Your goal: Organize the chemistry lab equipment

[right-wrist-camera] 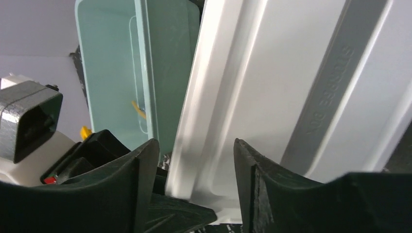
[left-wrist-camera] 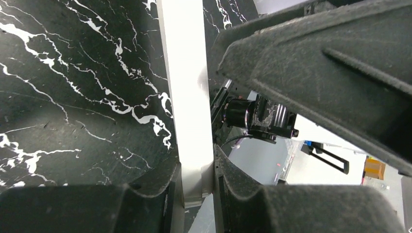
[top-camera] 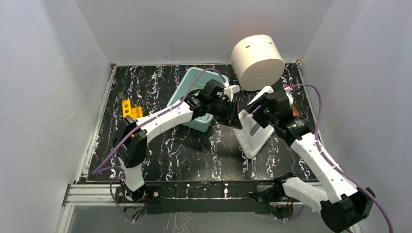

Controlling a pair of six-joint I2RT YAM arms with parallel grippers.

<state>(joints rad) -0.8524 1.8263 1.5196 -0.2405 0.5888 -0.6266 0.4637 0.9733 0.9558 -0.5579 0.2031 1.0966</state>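
The left tool (left-wrist-camera: 197, 184) is gripping the white lid (top-camera: 252, 133) tightly, tilted beside the bin (top-camera: 180, 92), and the right tool is open around its rim. A yellow item (right-wrist-camera: 138, 109) is lying inside the bin. The next move is probably gripping the lid with the right tool.

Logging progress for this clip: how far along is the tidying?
Done: a yellow item lies inside the teal plastic bin. In hand: the left gripper pinches the white plastic lid, tilted beside the bin; the right gripper straddles its rim. Left: yellow pieces at the left of the black marbled table, and the bin is uncovered.
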